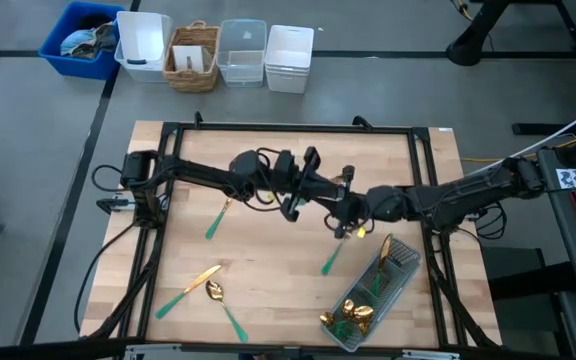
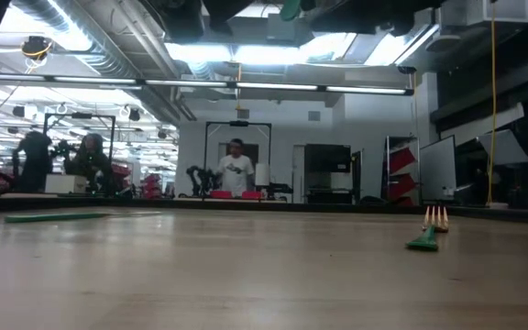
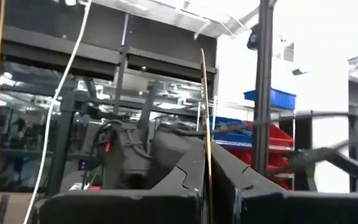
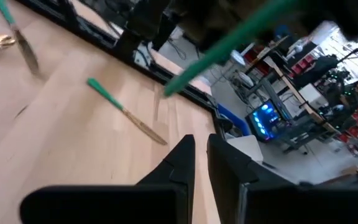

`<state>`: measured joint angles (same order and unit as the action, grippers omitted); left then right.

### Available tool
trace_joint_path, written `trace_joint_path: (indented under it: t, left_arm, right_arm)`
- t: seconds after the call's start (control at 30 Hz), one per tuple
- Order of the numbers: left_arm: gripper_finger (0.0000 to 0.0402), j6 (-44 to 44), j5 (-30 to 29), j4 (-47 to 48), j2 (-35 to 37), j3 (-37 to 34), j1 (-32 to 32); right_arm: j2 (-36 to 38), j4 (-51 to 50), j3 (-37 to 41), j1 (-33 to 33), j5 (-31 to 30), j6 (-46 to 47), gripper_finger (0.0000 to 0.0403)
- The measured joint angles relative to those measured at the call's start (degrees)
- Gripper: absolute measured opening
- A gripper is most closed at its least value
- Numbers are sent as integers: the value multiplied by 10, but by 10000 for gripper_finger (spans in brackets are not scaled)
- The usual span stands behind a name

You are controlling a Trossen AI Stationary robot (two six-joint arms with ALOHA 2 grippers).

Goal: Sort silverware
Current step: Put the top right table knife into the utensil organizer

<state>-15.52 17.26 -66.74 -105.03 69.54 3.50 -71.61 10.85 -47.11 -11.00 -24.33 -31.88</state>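
Silverware (image 1: 200,283) lies loose lower left and centre of the high view, more in tray (image 1: 408,262) lower right. L gripper (image 1: 340,200), mid-frame, clamps a thin gold piece (image 3: 204,124); R gripper (image 1: 356,222) beside it, fingers slightly apart, nothing btwn. Pieces prob. light, stiff, slick: grip mid-handle.

We see a pale wooden tabletop (image 1: 268,260) inside a black metal frame (image 1: 288,128). A grey plastic tray (image 1: 404,268) lies tilted toward five o'clock. Beyond the table at twelve o'clock sits a row of containers: a blue bin (image 1: 73,35), a white bin (image 1: 143,45), a wicker basket (image 1: 193,58), a clear tub (image 1: 241,52) and a white tub (image 1: 289,58). In the low view, a person in a white shirt (image 2: 236,170) stands (far off) at twelve o'clock, another person (image 2: 90,158) at ten o'clock.
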Motion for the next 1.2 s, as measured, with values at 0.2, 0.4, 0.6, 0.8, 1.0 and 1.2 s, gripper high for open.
trace_joint_path:
  t: [0.2,0.4,0.6,0.8,1.0,1.2]
  left_arm:
    - [0,38,3,-24,0,0,-10]
    - [0,35,8,-36,0,0,0]
    - [0,20,8,-83,0,0,29]
    - [0,22,7,-53,0,0,53]
    - [0,-26,6,-23,0,0,53]
    - [0,-40,4,20,0,0,51]
  right_arm:
    - [0,33,0,37,83,-19,44]
    - [0,19,0,43,123,-34,44]
    - [0,-26,0,26,135,-29,44]
    - [0,-13,0,-9,136,-75,44]
    - [0,13,0,-9,148,-159,44]
    - [0,56,0,-10,149,-260,44]
